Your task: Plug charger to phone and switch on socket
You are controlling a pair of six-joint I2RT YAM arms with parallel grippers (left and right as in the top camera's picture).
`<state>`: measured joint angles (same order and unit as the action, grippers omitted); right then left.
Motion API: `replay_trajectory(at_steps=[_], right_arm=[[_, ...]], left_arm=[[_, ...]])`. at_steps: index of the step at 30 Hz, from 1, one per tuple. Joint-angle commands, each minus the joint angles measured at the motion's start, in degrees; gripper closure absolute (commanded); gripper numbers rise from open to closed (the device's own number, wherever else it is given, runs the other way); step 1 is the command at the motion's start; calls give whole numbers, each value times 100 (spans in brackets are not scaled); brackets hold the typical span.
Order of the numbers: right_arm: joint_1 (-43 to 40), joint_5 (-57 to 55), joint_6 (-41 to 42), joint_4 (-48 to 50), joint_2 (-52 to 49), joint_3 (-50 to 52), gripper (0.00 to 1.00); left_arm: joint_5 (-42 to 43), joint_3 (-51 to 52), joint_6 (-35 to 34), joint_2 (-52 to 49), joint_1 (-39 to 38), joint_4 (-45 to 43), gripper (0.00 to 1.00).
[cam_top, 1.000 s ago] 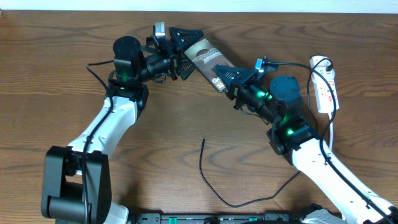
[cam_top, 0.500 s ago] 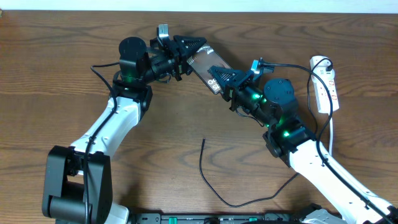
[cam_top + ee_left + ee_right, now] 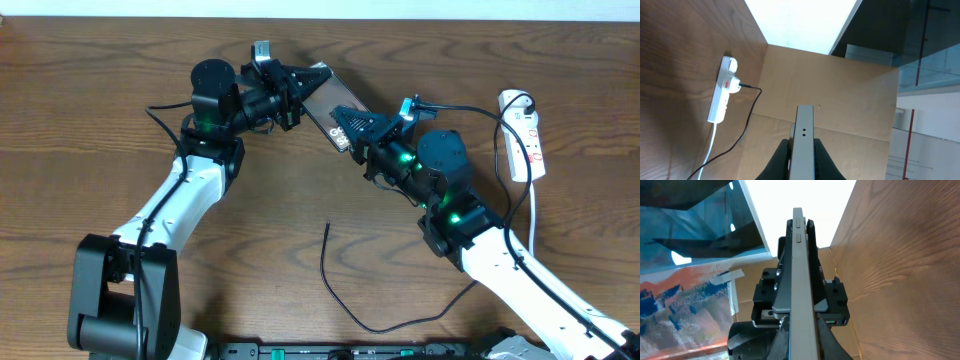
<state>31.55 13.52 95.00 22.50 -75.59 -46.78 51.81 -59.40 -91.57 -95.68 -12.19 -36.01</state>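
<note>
far centre of the wooden table [image 3: 90,120], seen from overhead: the phone [image 3: 325,97] pinched at both ends, slanting from far left to near right. at its far-left end, the left gripper [image 3: 308,82], jaws pressed together on the slab. at its near-right end, over the white lettering, the right gripper [image 3: 350,122], likewise clamped on it. the phone hangs well above the wood.

from the left wrist: the phone [image 3: 804,132] edge-on, a pale narrow strip with two small holes, squeezed between the dark fingers [image 3: 782,160] of the left gripper [image 3: 803,155]. beyond it on the wood, the socket [image 3: 721,92], white with a red mark, a black plug [image 3: 740,85] in it and a thin black cable curving off.

from the right wrist: the phone [image 3: 801,270] edge-on again, running straight away, gripped low down by the right gripper [image 3: 801,340]. at its far end, the black body of the left gripper [image 3: 800,300], closed round it.

overhead again: the socket [image 3: 524,140] near the far right edge, well apart from the phone, white cord trailing toward the near side. the charger [image 3: 322,262] loose on the wood in the near middle, tip pointing toward the far side, the rest curving near and then right toward the right arm. touches neither phone nor gripper.
</note>
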Motion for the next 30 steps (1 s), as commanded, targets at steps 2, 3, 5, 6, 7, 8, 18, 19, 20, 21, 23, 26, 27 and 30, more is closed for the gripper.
replay_trajectory(at_steps=[2,3,5,6,7,8,18,19,20,21,23,26,27,30], right_arm=[[114,-17,-208,-70,57,-109,99],[114,-17,-205,-101,57,-111,99],[114,-50,-208,-179,57,-109,97],[114,-55,-205,-186,57,-109,97],[114,-57,-205,-190,57,-109,97],[114,-59,-205,-190,57,-111,98],[149,-70,-205,-238,57,-109,99],[157,-76,-208,-240,57,-109,99],[157,-74,-208,-245,57,-111,99],[157,-76,-205,-262,57,-109,99],[157,-74,-208,-282,57,-109,96],[155,-79,-243,-284,57,-109,53],[155,-79,-321,-282,57,-109,41],[155,-79,-560,-282,57,-109,9]], left_arm=[[-46,-138,107,96,-7,-4,93],[-46,-138,107,96,-7,-7,93],[-50,-138,105,96,-7,-7,93],[-61,-138,105,96,-7,-7,93],[-92,-138,105,96,-7,-7,93],[-114,-138,105,96,-7,-4,93],[-269,-136,107,96,-7,-7,93],[-284,-136,105,96,-7,-4,93],[-289,-136,105,96,-7,-4,93],[-299,-136,105,96,-7,-7,93],[-302,-136,107,96,-7,-7,93],[-304,-136,107,96,-7,-7,93],[-304,-136,107,96,-7,-7,93],[-304,-136,107,96,-7,-7,92]])
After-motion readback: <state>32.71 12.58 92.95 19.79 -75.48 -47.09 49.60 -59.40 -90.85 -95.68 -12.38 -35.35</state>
